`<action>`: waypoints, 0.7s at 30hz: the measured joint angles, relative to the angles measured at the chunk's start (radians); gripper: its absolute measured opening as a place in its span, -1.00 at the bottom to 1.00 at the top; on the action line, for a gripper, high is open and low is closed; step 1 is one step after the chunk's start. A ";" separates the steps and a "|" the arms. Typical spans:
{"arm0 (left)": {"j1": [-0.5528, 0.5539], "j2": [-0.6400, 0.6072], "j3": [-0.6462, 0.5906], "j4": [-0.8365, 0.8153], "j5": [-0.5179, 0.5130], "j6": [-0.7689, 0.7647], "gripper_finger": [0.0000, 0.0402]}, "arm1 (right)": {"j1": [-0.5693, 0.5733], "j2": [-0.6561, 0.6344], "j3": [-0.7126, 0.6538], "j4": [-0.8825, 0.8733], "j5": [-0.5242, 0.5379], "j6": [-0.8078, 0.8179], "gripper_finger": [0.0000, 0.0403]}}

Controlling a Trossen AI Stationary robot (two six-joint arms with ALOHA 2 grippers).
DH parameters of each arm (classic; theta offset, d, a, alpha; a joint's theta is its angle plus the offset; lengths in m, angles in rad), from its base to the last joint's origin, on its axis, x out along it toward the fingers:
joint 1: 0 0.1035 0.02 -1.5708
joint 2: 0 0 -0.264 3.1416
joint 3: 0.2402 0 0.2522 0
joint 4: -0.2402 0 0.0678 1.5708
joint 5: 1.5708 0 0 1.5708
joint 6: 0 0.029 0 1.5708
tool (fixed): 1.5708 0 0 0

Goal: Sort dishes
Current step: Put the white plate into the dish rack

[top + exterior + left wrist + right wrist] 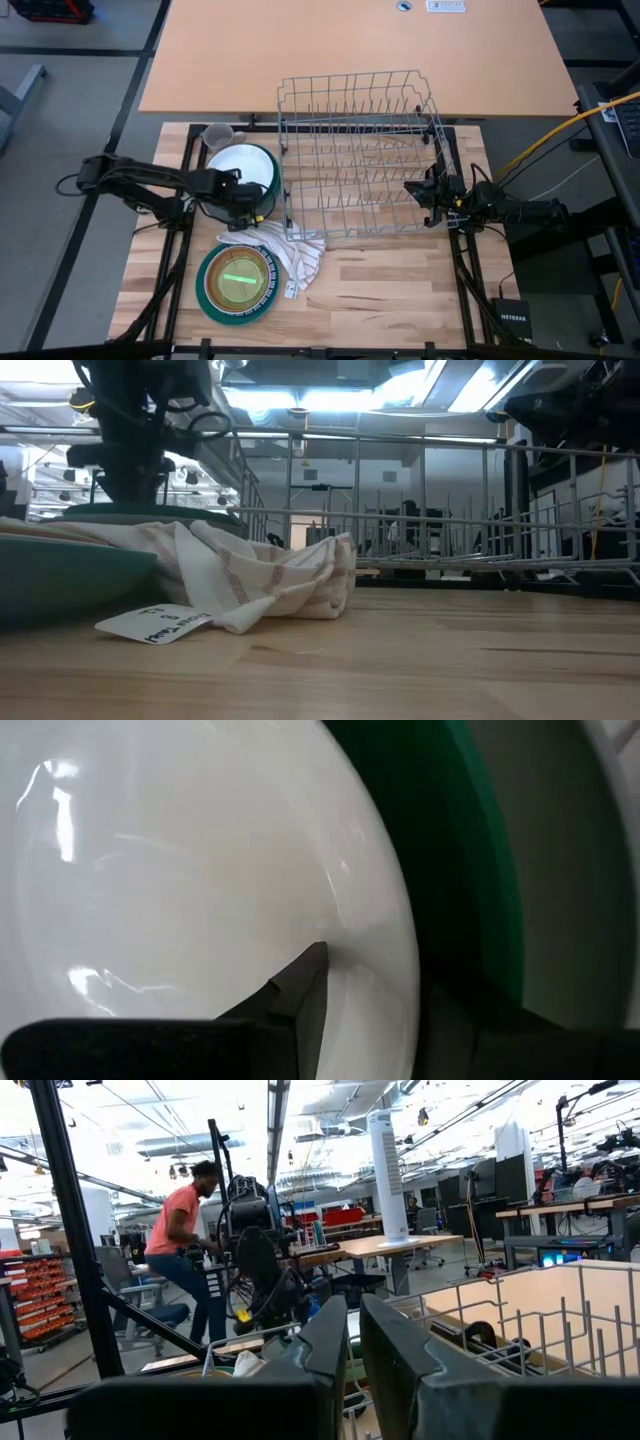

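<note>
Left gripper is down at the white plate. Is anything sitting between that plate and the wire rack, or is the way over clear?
Nothing visible blocks it. The white plate lies on a stack right beside the wire rack, whose near side wall it must clear. The left gripper is at the plate's rim. The striped cloth lies off that line.

Seemingly "NETGEAR" on the small black box (511,322) by the table's corner.

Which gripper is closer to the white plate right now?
Left. The left gripper sits at the white plate, one finger over its rim. The right gripper is across the wire rack, at its far side.
</note>
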 joint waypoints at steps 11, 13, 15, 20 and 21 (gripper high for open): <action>0.000 0.011 0.005 -0.001 -0.051 -0.011 -0.93 | 0.000 0.000 0.000 0.000 0.000 0.000 -0.81; -0.002 0.012 0.016 -0.005 -0.056 -0.015 -0.92 | 0.000 0.000 0.000 0.000 0.000 0.000 -0.81; -0.006 0.014 0.035 -0.016 -0.056 -0.013 -0.92 | 0.000 0.000 0.000 0.001 0.001 0.000 -0.81; -0.006 0.009 0.111 -0.042 -0.039 0.006 -0.97 | 0.000 0.000 0.000 0.001 0.016 -0.001 -0.81; -0.006 0.008 0.123 -0.053 -0.034 0.006 -0.97 | 0.000 0.000 0.000 0.001 0.017 -0.001 -0.81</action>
